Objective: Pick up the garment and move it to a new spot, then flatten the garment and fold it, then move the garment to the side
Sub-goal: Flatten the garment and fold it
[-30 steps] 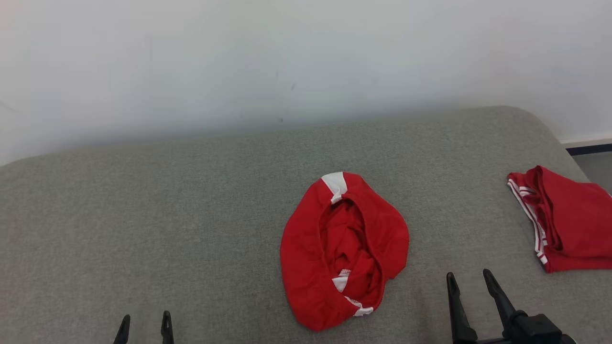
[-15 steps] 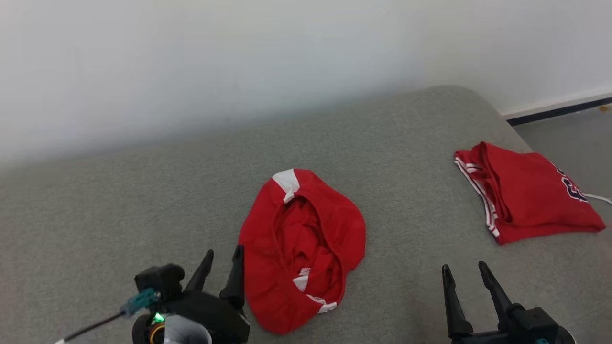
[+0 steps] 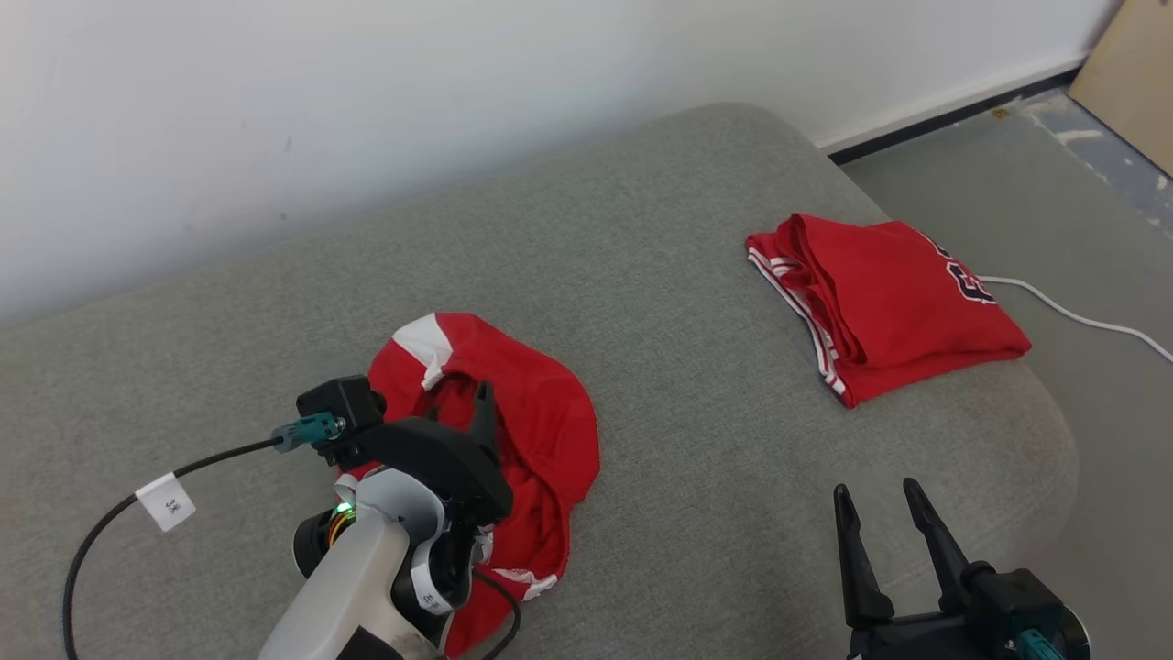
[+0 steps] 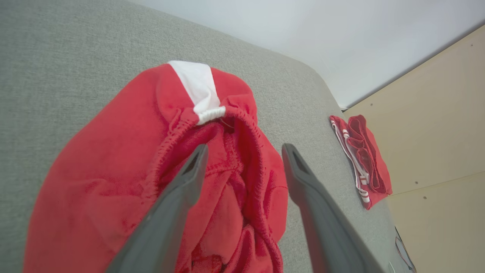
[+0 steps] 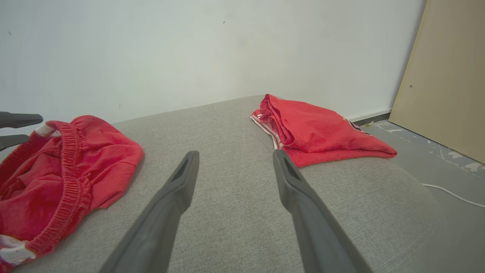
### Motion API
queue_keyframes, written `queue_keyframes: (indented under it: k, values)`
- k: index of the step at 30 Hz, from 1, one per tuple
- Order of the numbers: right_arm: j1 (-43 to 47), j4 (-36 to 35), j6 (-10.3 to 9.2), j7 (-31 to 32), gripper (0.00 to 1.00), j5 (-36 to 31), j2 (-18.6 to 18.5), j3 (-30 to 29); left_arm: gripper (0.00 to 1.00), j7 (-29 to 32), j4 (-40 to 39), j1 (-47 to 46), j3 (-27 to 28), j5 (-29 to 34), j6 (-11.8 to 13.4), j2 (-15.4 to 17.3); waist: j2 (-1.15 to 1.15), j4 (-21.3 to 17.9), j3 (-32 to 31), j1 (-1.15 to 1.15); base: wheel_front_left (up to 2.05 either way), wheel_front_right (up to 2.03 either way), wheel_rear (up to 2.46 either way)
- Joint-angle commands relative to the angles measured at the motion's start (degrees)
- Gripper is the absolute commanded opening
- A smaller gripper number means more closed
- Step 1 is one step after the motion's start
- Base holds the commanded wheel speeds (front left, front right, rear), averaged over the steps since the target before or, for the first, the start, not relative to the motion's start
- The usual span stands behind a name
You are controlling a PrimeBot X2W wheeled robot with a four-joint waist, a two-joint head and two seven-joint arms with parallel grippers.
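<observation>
The garment point(image 3: 550, 431) is a crumpled pair of red shorts with white patches, lying on the grey sofa cushion point(image 3: 687, 302). My left gripper point(image 3: 458, 412) hovers over its near-left part. In the left wrist view the left gripper point(image 4: 245, 148) is open, its two fingers astride the elastic waistband of the garment point(image 4: 113, 151), with nothing held. My right gripper point(image 3: 875, 492) is open at the lower right, over bare cushion and apart from the cloth. In the right wrist view the garment point(image 5: 75, 159) lies left of the right gripper point(image 5: 235, 152).
A folded red jersey point(image 3: 880, 302) with white stripes lies near the cushion's right end. Beyond it the cushion drops to grey floor, where a white cable point(image 3: 1072, 312) runs. A beige board point(image 3: 1132, 82) leans at the far right. A white wall stands behind the cushion.
The head camera has swung right, shifting the whole scene left. My left arm has come into view and moved over the garment. The right gripper has moved right, still open.
</observation>
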Motion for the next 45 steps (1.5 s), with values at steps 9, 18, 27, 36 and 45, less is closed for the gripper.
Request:
queue_keyframes:
  k: [9, 18, 27, 36, 45]
  values:
    - [-0.96, 0.3, -0.15, -0.47, 1.0, 0.9, 0.17, 0.61, 1.0, -2.38, 8.86, -5.98, 0.34, -0.49, 1.57, 0.16, -0.01, -2.96, 3.1, -0.01, 0.0, 0.0, 0.0]
    - [-1.18, -0.08, -0.15, -0.5, 1.0, 1.89, 0.17, 0.72, 1.0, -4.72, 14.42, -10.16, 1.14, -0.78, 0.13, 0.66, -0.01, -2.57, 3.78, -0.01, 0.0, 0.0, 0.0]
    - [-1.71, -0.37, -0.15, -0.51, 1.0, 1.83, 0.17, 0.7, 0.0, -9.68, 16.4, -15.18, -3.69, 5.32, -2.03, 1.17, -0.01, -1.58, 3.71, -0.01, 0.0, 0.0, 0.0]
    - [-1.96, 0.15, -0.15, -0.51, 1.0, 1.78, 0.16, 1.4, 0.0, -11.18, 11.02, -27.01, -11.31, 9.97, -10.25, 0.28, -0.01, -0.63, 2.77, -0.01, 0.0, 0.0, 0.0]
    - [-1.2, -0.14, -0.15, -0.51, 1.0, 1.95, 0.16, 0.62, 0.0, -11.49, 0.46, -30.71, -16.58, 7.4, -16.71, 0.1, -0.01, 0.99, 2.25, -0.01, 0.0, 0.0, 0.0]
